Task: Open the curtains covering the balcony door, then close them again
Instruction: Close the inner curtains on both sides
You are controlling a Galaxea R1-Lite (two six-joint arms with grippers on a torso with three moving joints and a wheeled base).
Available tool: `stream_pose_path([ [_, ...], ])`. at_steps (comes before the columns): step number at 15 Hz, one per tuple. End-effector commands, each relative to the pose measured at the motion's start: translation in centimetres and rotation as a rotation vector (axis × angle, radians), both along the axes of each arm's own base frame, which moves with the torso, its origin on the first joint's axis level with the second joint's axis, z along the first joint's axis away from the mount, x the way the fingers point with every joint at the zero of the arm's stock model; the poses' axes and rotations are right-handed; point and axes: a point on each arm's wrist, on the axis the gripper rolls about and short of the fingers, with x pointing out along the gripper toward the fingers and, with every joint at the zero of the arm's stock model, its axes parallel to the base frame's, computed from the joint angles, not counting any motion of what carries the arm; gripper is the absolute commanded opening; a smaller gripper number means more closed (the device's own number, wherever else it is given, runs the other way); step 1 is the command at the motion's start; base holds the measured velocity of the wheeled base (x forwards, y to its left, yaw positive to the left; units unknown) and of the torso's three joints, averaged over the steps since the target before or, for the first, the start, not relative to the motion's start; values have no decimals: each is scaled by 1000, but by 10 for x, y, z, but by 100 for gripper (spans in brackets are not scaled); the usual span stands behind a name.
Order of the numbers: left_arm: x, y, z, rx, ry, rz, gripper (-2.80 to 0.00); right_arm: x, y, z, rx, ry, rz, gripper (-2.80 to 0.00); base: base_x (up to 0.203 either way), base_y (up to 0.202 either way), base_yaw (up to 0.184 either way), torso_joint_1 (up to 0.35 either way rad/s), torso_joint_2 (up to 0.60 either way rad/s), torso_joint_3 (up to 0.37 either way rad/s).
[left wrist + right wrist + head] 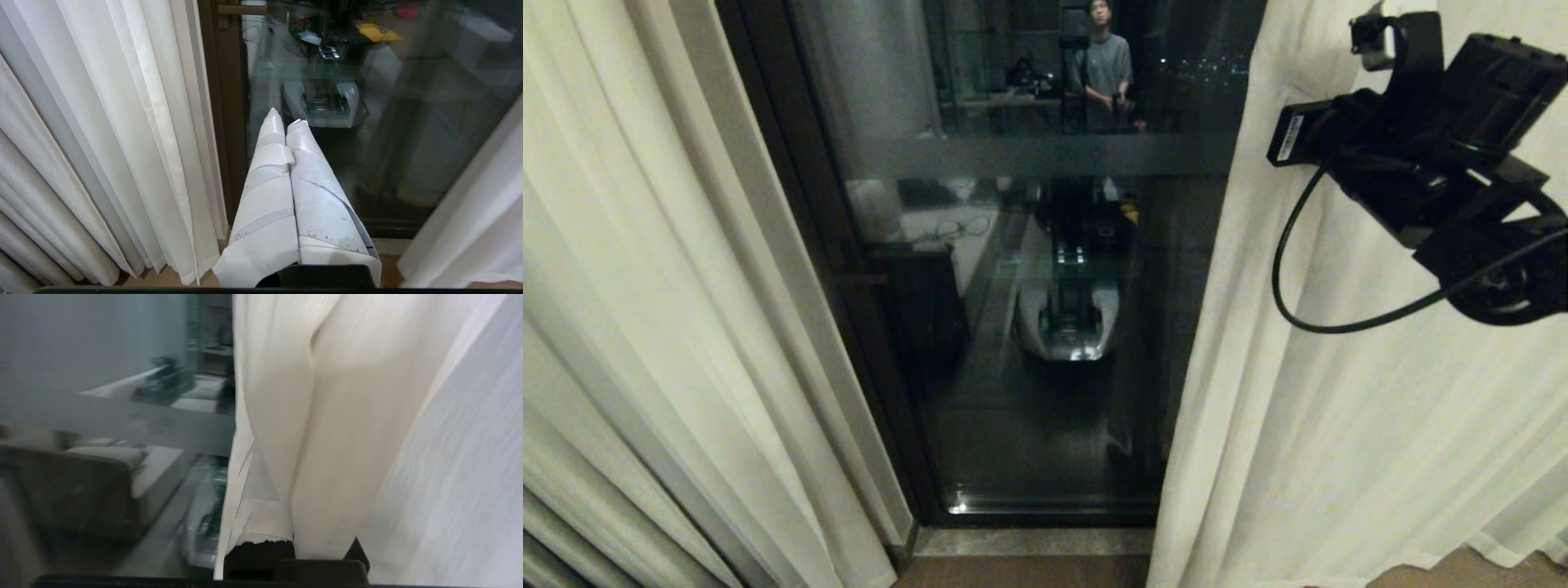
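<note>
Cream-white pleated curtains flank the dark brown-framed balcony door, crossed by a grey frosted band.

Balcony door at centre, exposed between the two curtains: left curtain drawn to its left, right curtain to its right. Stone threshold lies below the door. The right gripper is up against the right curtain; the left gripper sits before the glass, beside the left curtain.

Right gripper fingertips buried in curtains.
</note>
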Motion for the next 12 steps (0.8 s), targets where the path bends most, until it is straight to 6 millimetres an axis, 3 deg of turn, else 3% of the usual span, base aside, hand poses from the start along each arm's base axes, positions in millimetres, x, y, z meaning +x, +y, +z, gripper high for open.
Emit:
stream_pose_path([
  [1, 0, 0, 0, -1, -2, 1, -280, 2, 16, -8, -12, 15, 34, -280, 0, 0, 0, 0, 0, 0],
  [5, 0, 0, 0, -1, -2, 1, -280, 4, 33, -14, -27, 9, 62, -280, 0, 0, 0, 0, 0, 0],
  [12, 0, 0, 0, -1, -1, 1, -280, 2, 40, -16, -33, 9, 78, -280, 0, 0, 0, 0, 0, 0],
])
